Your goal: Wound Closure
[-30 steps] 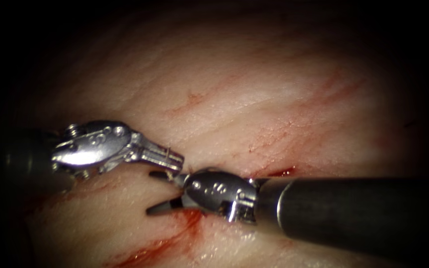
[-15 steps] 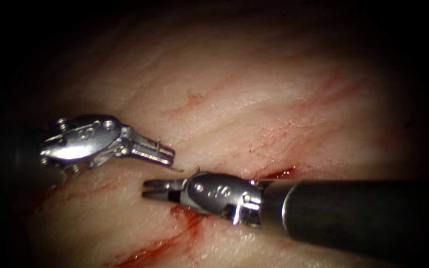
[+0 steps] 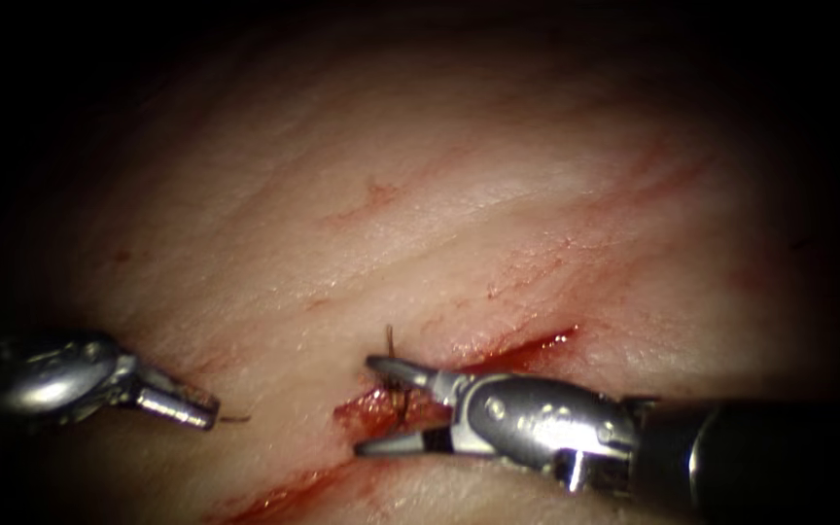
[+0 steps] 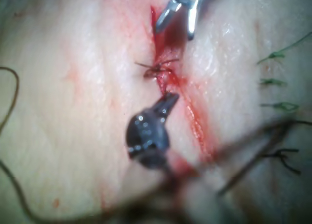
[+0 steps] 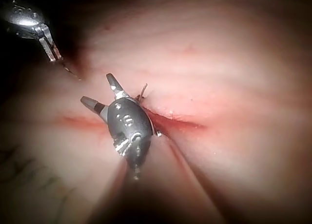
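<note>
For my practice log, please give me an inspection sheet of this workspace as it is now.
Surface: tissue; cut with red fluid along it.
Job's things: stitch across cut; thread end left of cut.
Clutter: loose thread on tissue.
Grippers: left gripper shut on thread end; right gripper open over cut, holds nothing.
Cables: nothing seen.
Surroundings: dark.
</note>
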